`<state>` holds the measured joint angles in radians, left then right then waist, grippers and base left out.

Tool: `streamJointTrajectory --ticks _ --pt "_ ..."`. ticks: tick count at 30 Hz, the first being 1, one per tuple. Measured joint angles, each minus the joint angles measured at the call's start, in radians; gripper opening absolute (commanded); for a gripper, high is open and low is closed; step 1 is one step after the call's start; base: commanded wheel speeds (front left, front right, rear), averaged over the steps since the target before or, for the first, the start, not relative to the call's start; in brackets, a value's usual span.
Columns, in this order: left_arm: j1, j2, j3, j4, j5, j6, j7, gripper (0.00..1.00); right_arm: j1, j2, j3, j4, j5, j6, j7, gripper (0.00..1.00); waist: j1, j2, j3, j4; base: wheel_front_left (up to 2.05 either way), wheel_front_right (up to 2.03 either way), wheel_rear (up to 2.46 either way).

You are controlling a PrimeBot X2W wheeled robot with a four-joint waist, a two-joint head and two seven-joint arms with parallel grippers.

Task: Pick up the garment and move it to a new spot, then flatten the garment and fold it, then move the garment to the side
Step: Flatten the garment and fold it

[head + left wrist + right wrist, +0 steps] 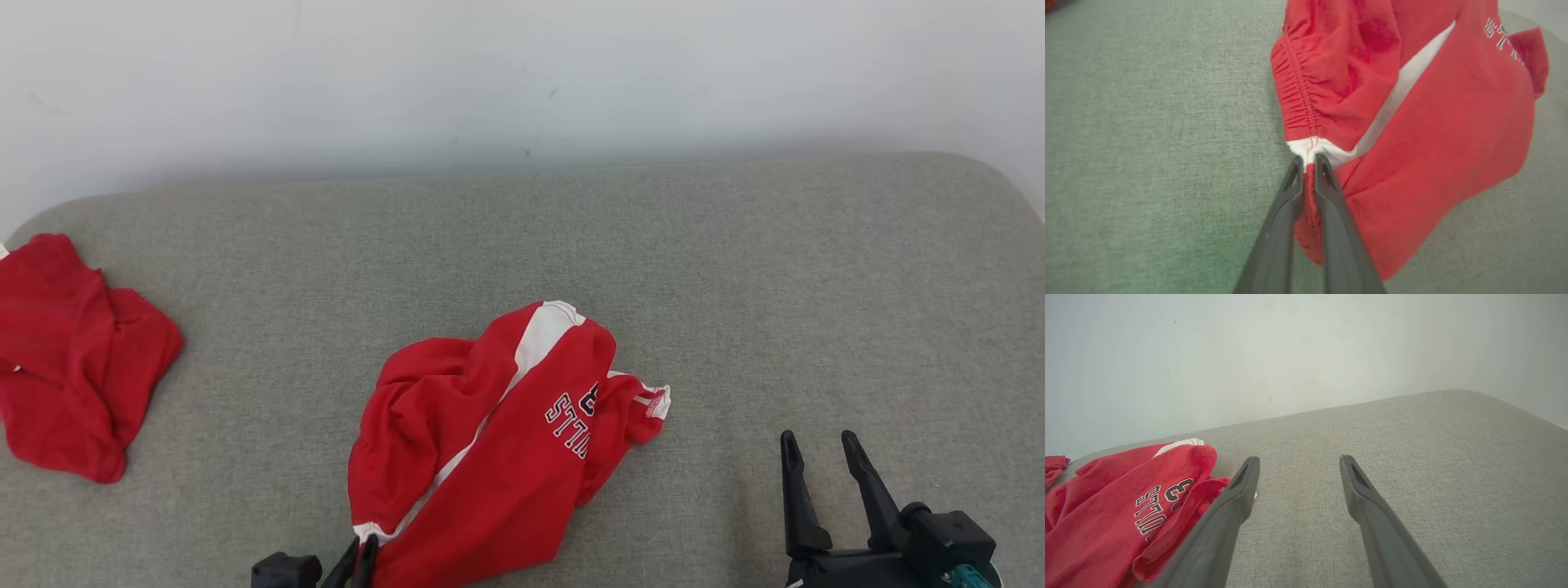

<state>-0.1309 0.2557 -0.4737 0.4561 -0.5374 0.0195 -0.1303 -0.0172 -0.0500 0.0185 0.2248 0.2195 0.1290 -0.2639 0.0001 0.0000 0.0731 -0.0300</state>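
The garment (490, 433) is a crumpled pair of red shorts with a white side stripe and lettering, lying near the front middle of the grey cushion. My left gripper (362, 552) is shut on the garment's white waistband corner at the lower left; in the left wrist view the gripper (1309, 161) has that white corner (1306, 148) pinched between its fingertips, with red cloth (1433, 130) spreading up and to the right. My right gripper (819, 449) stands open to the garment's right, nothing between its fingers. The right wrist view shows its open gripper (1298, 467) and the garment (1118, 514) at the left.
A second red cloth (73, 359) lies crumpled at the cushion's far left edge. The grey cushion (735, 269) runs back to a pale wall (522, 73), with rounded far corners. Bare grey surface stretches behind and to the right of the garment.
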Motion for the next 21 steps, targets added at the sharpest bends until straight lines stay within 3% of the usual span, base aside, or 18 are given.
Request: streamJointTrajectory --ticks 7,11,16,17,18,21 --pt "0.004 -0.015 0.044 -0.076 -0.022 -0.007 -0.099 0.0 0.017 0.0 -0.011 -0.009 0.0 0.0 0.0 1.0 0.0 0.0 -0.017 0.027 0.0 0.0 0.0" --pt "0.089 -0.008 0.058 -0.178 -0.026 0.012 -0.115 0.0 0.024 0.0 -0.01 -0.012 0.003 0.0 0.0 1.0 -0.0001 0.0 -0.025 0.053 0.0 0.0 0.0" --pt "0.146 -0.014 0.022 -0.18 -0.024 0.017 -0.094 0.0 0.024 0.0 -0.006 -0.012 0.003 0.0 0.0 1.0 -0.0001 0.0 -0.024 0.07 0.0 0.0 0.0" --pt "0.151 -0.02 0.018 -0.175 -0.022 0.021 -0.094 0.34 0.024 0.0 -0.006 -0.011 0.003 0.0 0.0 1.0 0.0 0.0 -0.024 0.074 0.0 0.0 0.0" --pt "0.151 -0.028 0.017 -0.171 -0.023 0.025 -0.096 1.0 0.024 0.0 -0.005 -0.01 0.003 0.0 0.0 1.0 -0.0001 0.0 -0.024 0.076 0.0 0.0 0.0" --pt "0.146 -0.042 0.027 -0.175 -0.013 0.033 -0.116 1.0 0.024 0.0 -0.006 -0.008 0.003 0.0 0.0 1.0 0.0 0.0 -0.026 0.082 0.0 0.0 0.0"
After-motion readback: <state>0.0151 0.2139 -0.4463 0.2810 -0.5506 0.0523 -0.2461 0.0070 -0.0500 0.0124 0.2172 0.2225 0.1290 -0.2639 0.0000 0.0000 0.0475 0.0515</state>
